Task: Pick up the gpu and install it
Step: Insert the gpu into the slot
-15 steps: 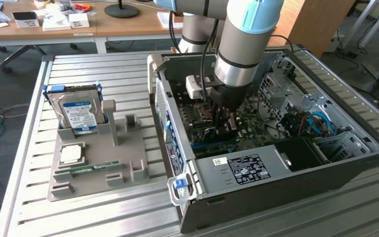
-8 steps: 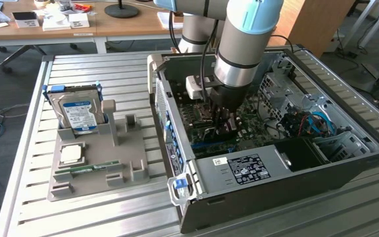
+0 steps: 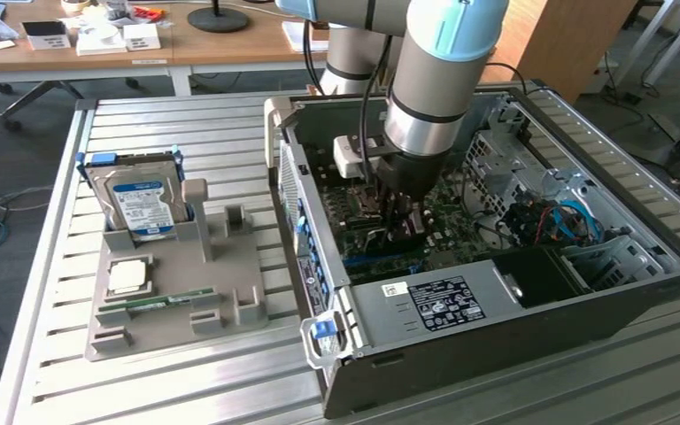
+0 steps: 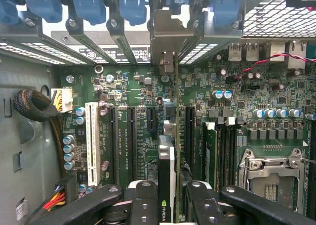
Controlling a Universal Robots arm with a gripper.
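Note:
My gripper (image 3: 395, 211) reaches down inside the open computer case (image 3: 623, 292) and is shut on the gpu (image 3: 397, 237). In the wrist view the gpu (image 4: 166, 160) stands edge-on between my two black fingers (image 4: 142, 201), green board on one side and black cooler on the other. Its silver end bracket (image 4: 165, 34) sits against the case's rear slot openings, among the blue clips. The card's lower edge lines up over a black expansion slot on the motherboard (image 4: 128, 86). I cannot tell whether it is fully seated.
On the slatted table at the exterior view's left, a grey fixture tray (image 3: 234, 292) holds a silver hard drive (image 3: 139, 202), a processor (image 3: 127, 276) and a memory stick (image 3: 157, 303). The power supply (image 3: 441, 303) fills the case's near end. A white slot (image 4: 91, 141) and the processor socket (image 4: 274, 178) flank the card.

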